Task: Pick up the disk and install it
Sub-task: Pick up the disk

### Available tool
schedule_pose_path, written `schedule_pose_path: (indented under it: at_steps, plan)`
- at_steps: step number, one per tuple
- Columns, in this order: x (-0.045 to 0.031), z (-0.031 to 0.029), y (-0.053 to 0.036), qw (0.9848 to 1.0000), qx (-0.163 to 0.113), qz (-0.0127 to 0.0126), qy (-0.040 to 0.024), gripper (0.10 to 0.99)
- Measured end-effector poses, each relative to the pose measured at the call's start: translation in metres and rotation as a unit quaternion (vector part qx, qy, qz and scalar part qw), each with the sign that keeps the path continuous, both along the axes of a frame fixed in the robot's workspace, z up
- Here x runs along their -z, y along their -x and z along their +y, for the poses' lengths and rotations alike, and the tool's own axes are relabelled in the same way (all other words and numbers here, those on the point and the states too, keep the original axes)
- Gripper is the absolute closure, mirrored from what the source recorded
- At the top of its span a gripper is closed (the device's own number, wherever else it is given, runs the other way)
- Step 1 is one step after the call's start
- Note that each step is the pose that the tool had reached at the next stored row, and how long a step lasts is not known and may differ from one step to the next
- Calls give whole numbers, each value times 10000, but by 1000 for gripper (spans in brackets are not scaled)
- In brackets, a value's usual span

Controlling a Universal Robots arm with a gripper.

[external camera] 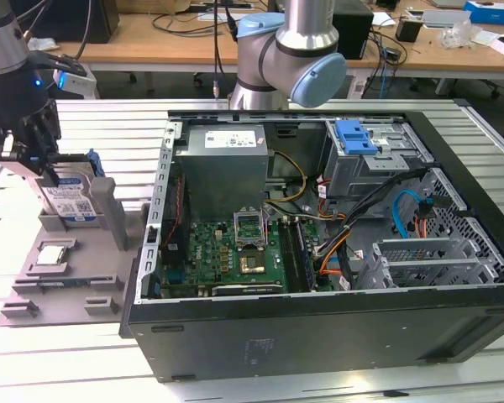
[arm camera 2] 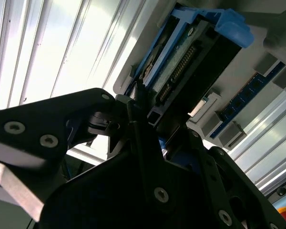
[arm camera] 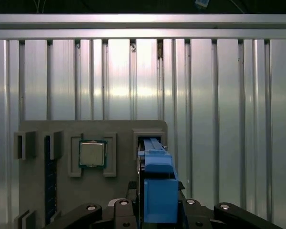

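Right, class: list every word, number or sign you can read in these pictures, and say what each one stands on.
Nothing reads clearly enough to quote.
On the disk: the white-and-blue label has a barcode, but its print is too small to read.
On the power supply: the print on the white label is too small to read.
On the small square chip: no marking is legible.

disk (external camera: 70, 201) upper edge hidden behind gripper (external camera: 44, 166), arm (external camera: 4, 42) cut off at exterior view's left
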State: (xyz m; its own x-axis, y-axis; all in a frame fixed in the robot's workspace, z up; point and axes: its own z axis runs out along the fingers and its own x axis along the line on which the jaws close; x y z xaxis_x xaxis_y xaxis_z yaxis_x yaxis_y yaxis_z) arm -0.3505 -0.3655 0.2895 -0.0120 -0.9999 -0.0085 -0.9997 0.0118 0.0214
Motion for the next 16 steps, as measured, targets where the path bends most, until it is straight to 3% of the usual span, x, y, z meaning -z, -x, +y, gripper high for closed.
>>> schedule_pose_path:
  at_steps: [7,11,16]
  plan:
    - [-89,12,0,10000,0,0,2,722]
    - [-242,27,0,10000,0,0,3,722]
    - [-342,38,0,10000,0,-1,2,722]
